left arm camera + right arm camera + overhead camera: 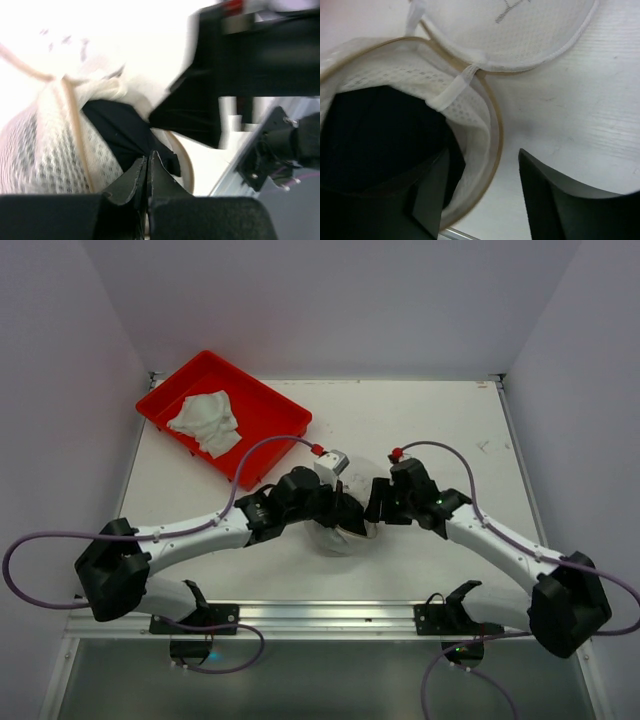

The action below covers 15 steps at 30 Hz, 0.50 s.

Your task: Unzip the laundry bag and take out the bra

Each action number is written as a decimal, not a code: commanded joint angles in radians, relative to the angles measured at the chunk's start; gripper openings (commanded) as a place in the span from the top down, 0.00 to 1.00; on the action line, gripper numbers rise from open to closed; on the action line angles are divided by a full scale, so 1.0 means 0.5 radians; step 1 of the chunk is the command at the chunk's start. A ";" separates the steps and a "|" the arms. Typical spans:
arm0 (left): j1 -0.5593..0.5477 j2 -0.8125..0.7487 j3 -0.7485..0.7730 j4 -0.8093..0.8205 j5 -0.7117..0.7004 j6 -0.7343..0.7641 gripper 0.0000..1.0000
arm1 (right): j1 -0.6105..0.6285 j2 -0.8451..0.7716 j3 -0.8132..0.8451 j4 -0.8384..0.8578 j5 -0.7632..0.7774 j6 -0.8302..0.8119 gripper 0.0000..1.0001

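Note:
The white mesh laundry bag [348, 538] lies at the table's middle, unzipped, its round lid [510, 30] flipped back with a small dark drawing on it. A black bra [375, 140] sits inside the open bag and also shows in the left wrist view [117, 127] against the mesh wall [45, 150]. My left gripper [149, 159] is shut, its tips pinching the edge of the black bra at the bag's mouth; in the top view it [335, 508] is over the bag. My right gripper [482, 185] is open and straddles the bag's rim [495, 135], one finger inside and one over the table; it [378, 508] sits at the bag's right side.
A red rectangular tray [270, 400] with a crumpled white cloth [207, 422] stands at the back left. The right arm's black body [225, 95] is close in front of the left wrist camera. The table's metal front rail [320, 615] runs below the bag.

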 commanded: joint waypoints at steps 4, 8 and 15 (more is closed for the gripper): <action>0.013 0.082 -0.022 0.062 -0.337 -0.341 1.00 | -0.007 -0.389 -0.012 -0.184 0.169 0.280 0.34; 0.013 0.128 -0.013 0.139 -0.352 -0.473 1.00 | -0.001 -0.543 -0.297 0.159 -0.018 0.513 0.32; 0.016 0.180 0.070 0.081 -0.459 -0.635 1.00 | 0.005 -0.634 -0.488 0.307 -0.027 0.698 0.33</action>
